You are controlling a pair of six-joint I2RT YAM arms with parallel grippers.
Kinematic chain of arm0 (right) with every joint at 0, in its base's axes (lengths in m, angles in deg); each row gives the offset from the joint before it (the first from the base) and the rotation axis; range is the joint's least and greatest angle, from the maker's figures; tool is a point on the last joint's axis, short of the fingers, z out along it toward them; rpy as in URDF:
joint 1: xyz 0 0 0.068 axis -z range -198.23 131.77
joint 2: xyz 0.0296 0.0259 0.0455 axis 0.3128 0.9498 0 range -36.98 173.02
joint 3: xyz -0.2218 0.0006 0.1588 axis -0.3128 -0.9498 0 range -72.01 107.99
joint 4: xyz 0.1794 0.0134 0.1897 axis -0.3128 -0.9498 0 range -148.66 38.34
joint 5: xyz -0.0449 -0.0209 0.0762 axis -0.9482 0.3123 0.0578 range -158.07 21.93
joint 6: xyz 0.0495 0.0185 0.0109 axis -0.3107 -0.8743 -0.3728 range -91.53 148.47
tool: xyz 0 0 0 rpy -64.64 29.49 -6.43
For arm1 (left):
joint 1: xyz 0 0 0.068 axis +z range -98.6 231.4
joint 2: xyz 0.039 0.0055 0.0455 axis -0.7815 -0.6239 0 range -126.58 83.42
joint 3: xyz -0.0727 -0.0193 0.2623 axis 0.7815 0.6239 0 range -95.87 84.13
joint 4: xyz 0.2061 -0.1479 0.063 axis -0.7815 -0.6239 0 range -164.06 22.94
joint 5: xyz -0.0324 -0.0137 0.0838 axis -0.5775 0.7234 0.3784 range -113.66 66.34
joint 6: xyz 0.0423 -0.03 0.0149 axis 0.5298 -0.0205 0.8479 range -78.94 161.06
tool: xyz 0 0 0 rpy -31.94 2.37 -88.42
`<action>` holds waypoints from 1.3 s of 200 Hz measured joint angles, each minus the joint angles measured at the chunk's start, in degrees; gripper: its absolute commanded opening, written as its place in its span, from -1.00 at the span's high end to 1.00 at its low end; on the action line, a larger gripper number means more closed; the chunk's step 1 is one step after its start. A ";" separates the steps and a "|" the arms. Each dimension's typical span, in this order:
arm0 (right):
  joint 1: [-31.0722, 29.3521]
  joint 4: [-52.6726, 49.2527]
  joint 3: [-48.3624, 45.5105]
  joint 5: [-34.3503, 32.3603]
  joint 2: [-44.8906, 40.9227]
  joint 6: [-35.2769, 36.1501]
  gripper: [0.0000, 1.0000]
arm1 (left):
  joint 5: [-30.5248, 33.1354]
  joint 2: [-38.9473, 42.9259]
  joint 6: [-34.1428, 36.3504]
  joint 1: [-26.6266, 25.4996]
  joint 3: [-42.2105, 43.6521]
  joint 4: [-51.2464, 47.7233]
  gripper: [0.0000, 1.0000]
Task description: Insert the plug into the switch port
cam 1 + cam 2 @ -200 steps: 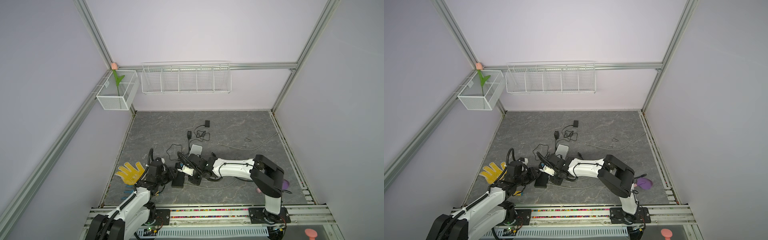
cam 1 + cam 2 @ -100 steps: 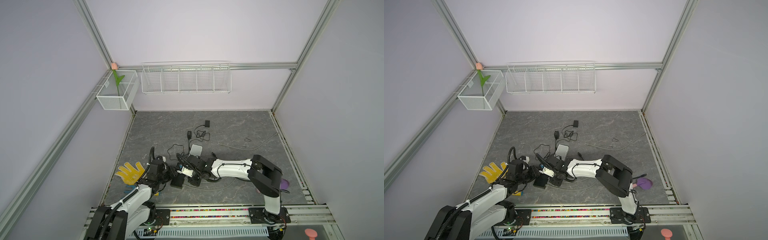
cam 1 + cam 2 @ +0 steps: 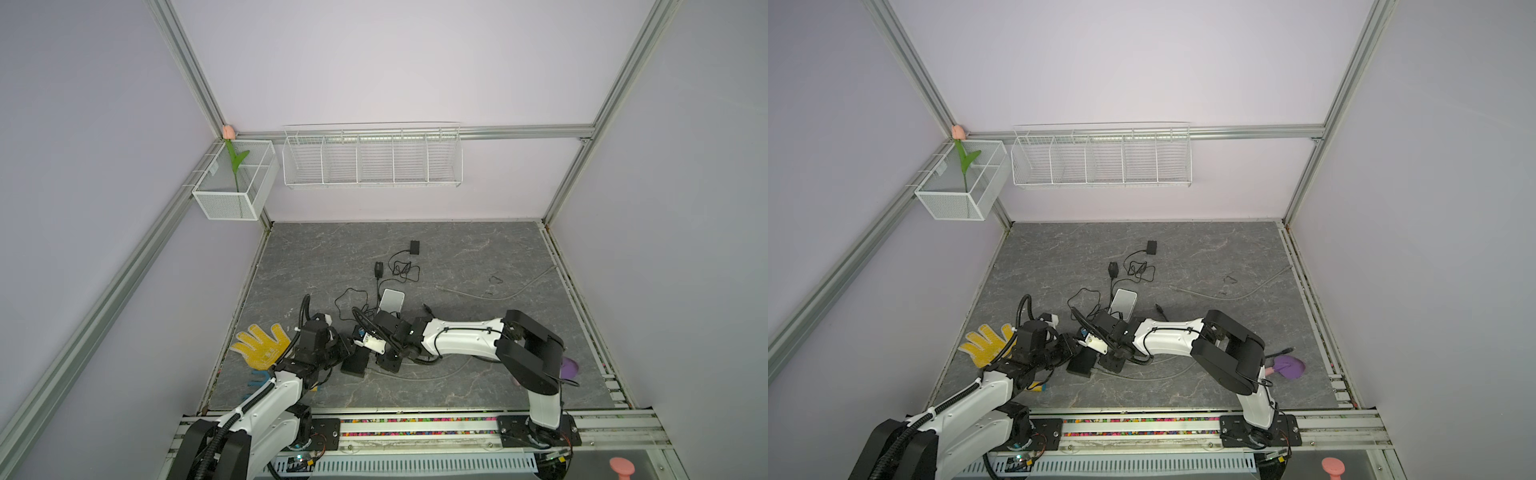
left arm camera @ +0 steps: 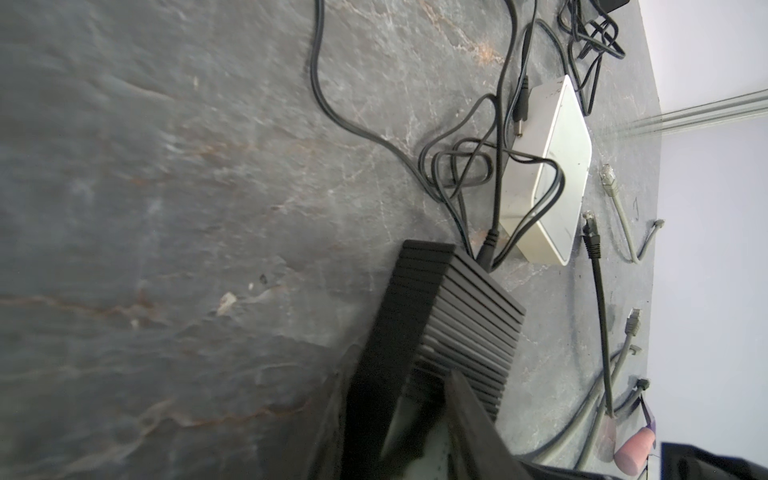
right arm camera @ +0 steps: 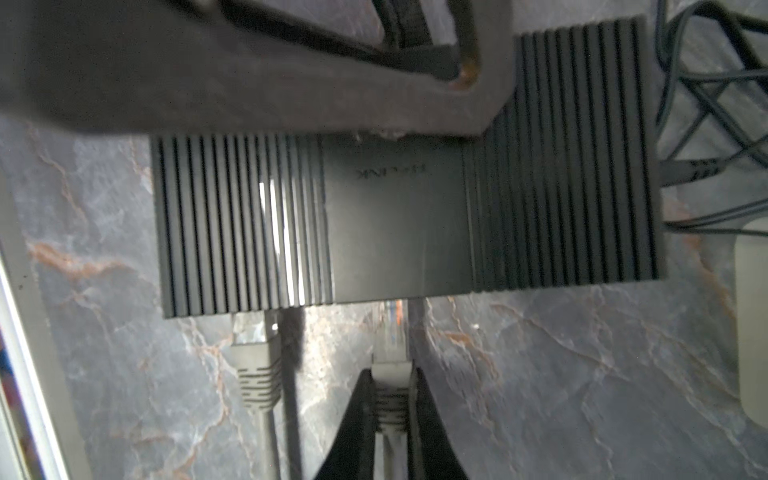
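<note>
right gripper (image 5: 390,376) pinching the plug (image 5: 392,399) tight, tip at the switch (image 5: 395,232) port side, cant tell if it's in tbh. left gripper (image 4: 411,374) clamped round switch end, sitting on tabletop (image 5: 582,374)

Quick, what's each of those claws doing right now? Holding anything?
Left gripper: closed on the black switch.
Right gripper: closed on the grey plug, its tip at the switch's edge.

Even light, blurry edges, glare on switch (image 5: 278,241)
</note>
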 measured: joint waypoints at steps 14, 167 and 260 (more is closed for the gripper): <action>-0.02 0.02 0.00 0.02 0.00 -0.07 0.87 | 0.04 0.15 0.00 0.00 0.00 -0.28 0.23; -1.07 0.72 -0.11 -0.22 -0.68 -0.94 0.87 | 2.19 3.65 0.02 -0.74 0.55 -3.15 0.27; -1.27 0.72 -0.11 -1.68 -0.70 -0.92 0.87 | 2.25 3.78 0.02 -0.74 0.55 -3.32 0.29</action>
